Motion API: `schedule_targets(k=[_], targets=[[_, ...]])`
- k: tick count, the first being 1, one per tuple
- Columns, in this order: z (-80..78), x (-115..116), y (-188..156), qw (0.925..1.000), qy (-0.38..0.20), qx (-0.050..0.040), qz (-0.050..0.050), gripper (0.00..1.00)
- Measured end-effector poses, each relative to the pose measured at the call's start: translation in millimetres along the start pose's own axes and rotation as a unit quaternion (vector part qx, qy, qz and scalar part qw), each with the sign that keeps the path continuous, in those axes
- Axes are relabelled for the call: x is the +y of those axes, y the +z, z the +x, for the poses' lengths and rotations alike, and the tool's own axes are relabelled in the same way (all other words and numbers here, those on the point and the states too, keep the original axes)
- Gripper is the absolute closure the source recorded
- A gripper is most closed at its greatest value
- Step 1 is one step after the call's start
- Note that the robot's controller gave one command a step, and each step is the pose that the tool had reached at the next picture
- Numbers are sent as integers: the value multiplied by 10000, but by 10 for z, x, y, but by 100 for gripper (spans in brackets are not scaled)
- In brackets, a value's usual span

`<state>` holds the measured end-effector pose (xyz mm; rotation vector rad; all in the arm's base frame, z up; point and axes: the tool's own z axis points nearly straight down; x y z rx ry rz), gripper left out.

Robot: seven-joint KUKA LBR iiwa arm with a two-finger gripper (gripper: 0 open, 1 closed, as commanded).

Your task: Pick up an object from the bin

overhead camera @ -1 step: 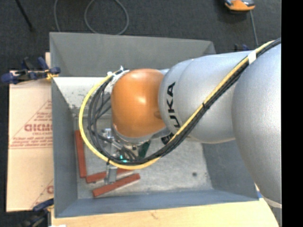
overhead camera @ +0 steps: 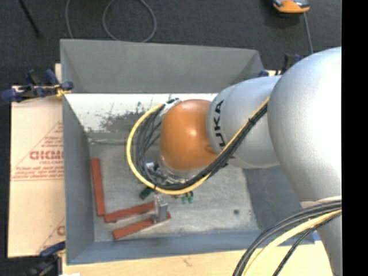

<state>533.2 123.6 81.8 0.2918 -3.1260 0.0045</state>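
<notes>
Near the front wall of the grey metal bin (overhead camera: 77, 171), two flat rust-red strips lie side by side, the lower strip (overhead camera: 133, 229) and the upper strip (overhead camera: 127, 213). Long axes run left-right, right ends angled slightly toward the far side. The grey gripper (overhead camera: 161, 210) sits low, right at their right ends; contact unclear. Can't tell how far open it is; nothing seen held. Judged target: one of these two, with its length stretching left from the gripper. A third rust-red strip (overhead camera: 98, 186) lies along the left wall, pointing near-far. Just beyond, a small green bit (overhead camera: 186, 198) lies right and another green scrap (overhead camera: 144, 193) left. Farther back is the orange wrist cover (overhead camera: 184, 134).
</notes>
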Motion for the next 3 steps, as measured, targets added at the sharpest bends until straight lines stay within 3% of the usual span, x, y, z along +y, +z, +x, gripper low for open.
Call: schedule_targets(k=[1, 2, 3], targets=[[-14, 36, -32, 10000, 1, -25, -19, 100], [-446, -195, -1181, 9993, 356, -80, -9, 100], [150, -837, -2518, 9998, -171, -69, 8, 100]])
